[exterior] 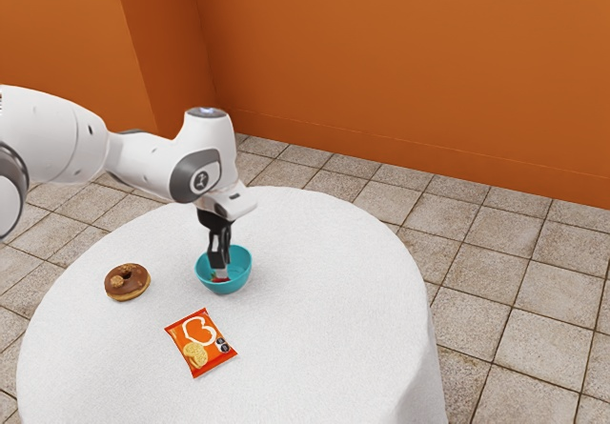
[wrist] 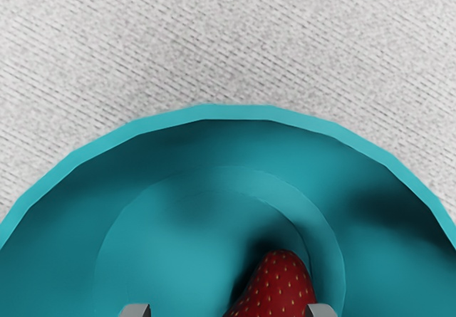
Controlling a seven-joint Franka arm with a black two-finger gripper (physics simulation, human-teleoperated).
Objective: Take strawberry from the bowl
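Note:
My gripper [exterior: 220, 270] points down into the teal bowl [exterior: 240, 275] in the exterior view, its fingertips inside the rim. A bit of the red strawberry [exterior: 219, 280] shows at the fingertips. The wrist view has the strawberry [wrist: 279, 288] lying on the floor of the bowl [wrist: 206, 112], partly cut off by the lower edge. There my gripper [wrist: 228, 311] is open, with the strawberry between the two tips, close to one of them and a wide gap on its other side. Whether that near tip touches the berry I cannot tell.
A chocolate donut [exterior: 128, 281] lies on the white round table [exterior: 324, 329], to the bowl's left in the exterior view. An orange snack packet [exterior: 200, 342] lies flat below the bowl in that view.

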